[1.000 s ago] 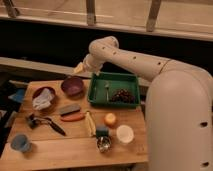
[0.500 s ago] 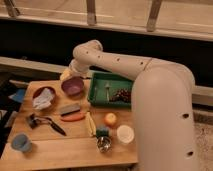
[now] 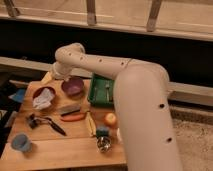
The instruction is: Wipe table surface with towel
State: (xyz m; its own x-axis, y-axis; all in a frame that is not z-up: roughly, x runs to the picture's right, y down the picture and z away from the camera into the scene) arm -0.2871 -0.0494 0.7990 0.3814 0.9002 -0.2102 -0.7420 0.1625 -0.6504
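The white towel [image 3: 43, 98] lies crumpled in a dark red bowl [image 3: 36, 92] at the back left of the wooden table [image 3: 65, 152]. My arm [image 3: 100, 65] reaches from the right across the back of the table. My gripper [image 3: 58, 76] is at its end, high over the table's back left edge. It is just behind the purple bowl [image 3: 73, 86] and up and to the right of the towel, apart from it.
A green tray [image 3: 102, 91] stands at the back right. A grey block [image 3: 69, 108], a carrot [image 3: 74, 117], a black tool [image 3: 44, 123], a banana [image 3: 91, 125], an orange [image 3: 110, 119], a metal cup [image 3: 103, 145] and a blue cup [image 3: 21, 142] lie on the table.
My arm has swung left from over the green tray to the table's back left corner, nearer the towel. The view has not shifted, and the objects on the table have stayed put.
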